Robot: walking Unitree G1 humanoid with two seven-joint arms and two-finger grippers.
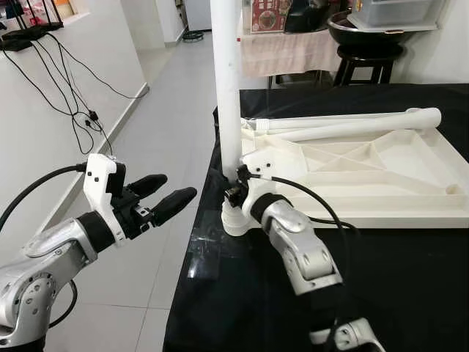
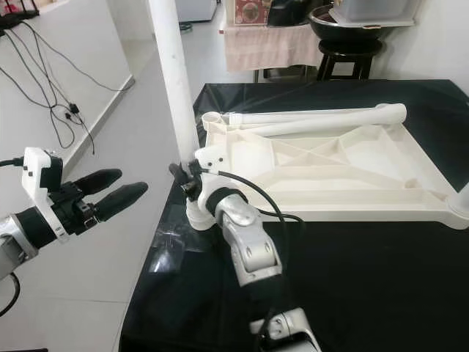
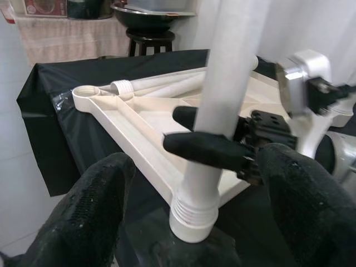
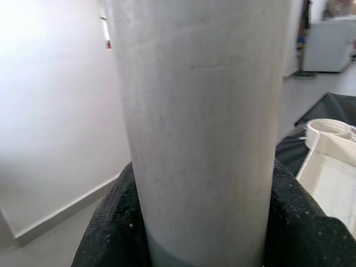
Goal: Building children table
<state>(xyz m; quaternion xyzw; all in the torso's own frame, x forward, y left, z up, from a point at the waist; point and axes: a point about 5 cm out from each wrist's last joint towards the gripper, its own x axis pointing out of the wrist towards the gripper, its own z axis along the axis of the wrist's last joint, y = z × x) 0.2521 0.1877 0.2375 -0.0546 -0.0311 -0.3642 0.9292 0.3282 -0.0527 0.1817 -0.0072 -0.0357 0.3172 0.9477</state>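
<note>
- Black cloth (image 1: pixel 410 293) covers the work surface, with pale floor tiles (image 1: pixel 161 132) running along its left edge and a dark stool (image 1: pixel 366 59) standing beyond the far side.
- On the cloth lies the white tabletop (image 1: pixel 366 176), underside up, its ribs showing.
- Two loose table legs (image 1: pixel 352 123) lie side by side along the tabletop's far edge.
- An upright leg (image 1: pixel 226 81) stands at the near left corner of the tabletop, its ribbed base (image 3: pixel 192 214) seated at the corner socket; whether it is fully home is hard to judge.
- The right gripper (image 3: pixel 189 133) is clenched around the upright leg low down, one black finger (image 3: pixel 203 150) on each side of the tube.
- The left gripper (image 1: pixel 161 196) hovers off the cloth's left edge over the floor, fingers spread apart and holding nothing, pointing toward the upright leg.
</note>
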